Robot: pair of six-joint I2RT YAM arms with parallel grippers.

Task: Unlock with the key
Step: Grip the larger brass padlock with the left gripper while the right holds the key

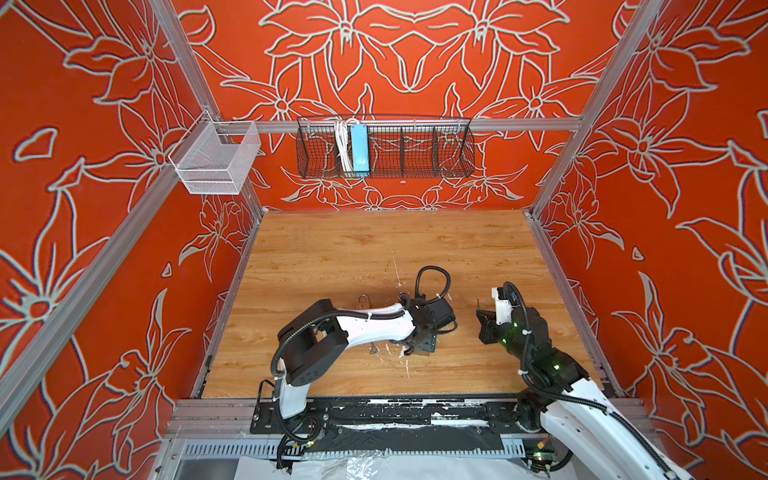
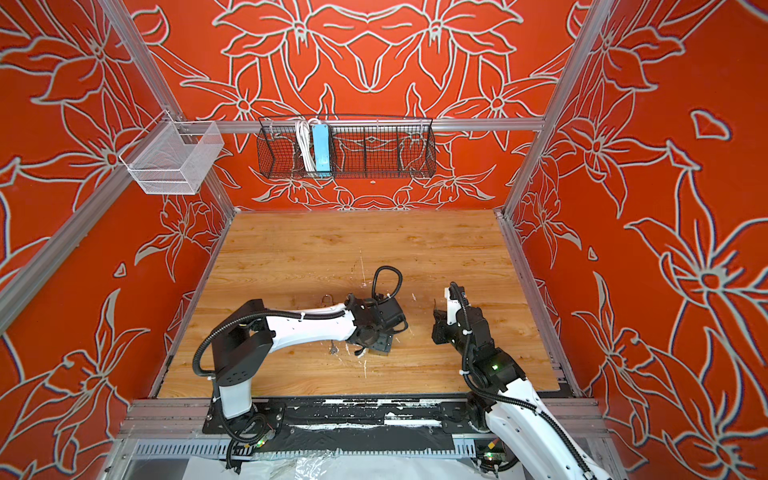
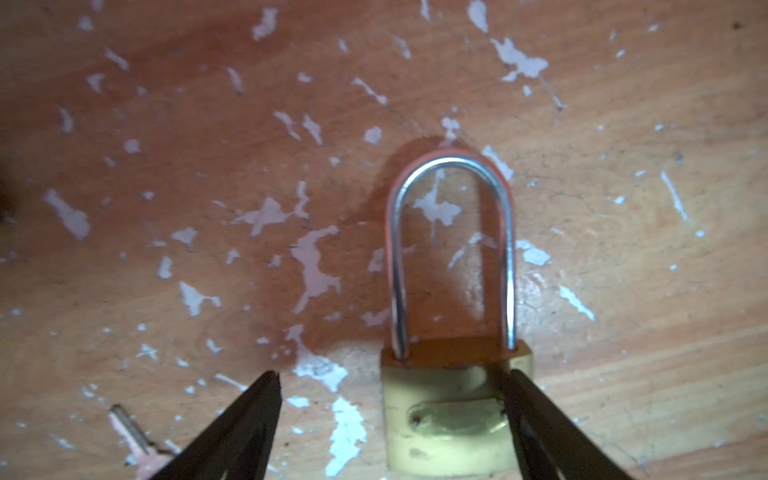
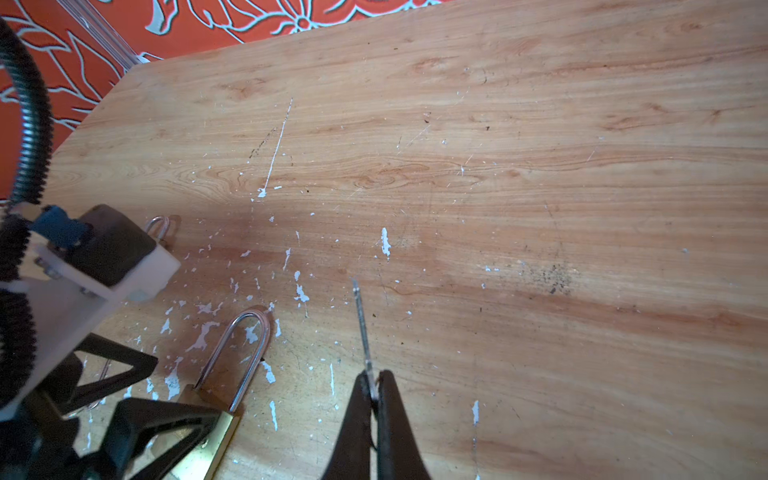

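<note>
A brass padlock [image 3: 449, 419] with a tall steel shackle [image 3: 453, 166] lies flat on the wooden table. My left gripper [image 3: 390, 376] is open around its body. One finger [image 3: 528, 411] touches the body's side, the other finger [image 3: 253, 415] stands well apart from it. From the right wrist the same padlock [image 4: 220, 436] shows beside my right gripper [image 4: 376, 384], which is shut on a key [image 4: 362, 328] with its blade pointing forward. In both top views the left gripper [image 1: 422, 345] [image 2: 380, 345] covers the padlock, and the right gripper [image 1: 484, 318] [image 2: 438, 320] hovers a short way to its right.
A second, smaller padlock [image 1: 363, 300] [image 4: 160, 226] lies behind the left forearm. Another key [image 3: 133, 436] [image 1: 374, 350] lies on the table next to the left gripper. The table top [image 1: 374, 249] is scratched and flecked with white. A wire basket [image 1: 384, 147] hangs on the back wall.
</note>
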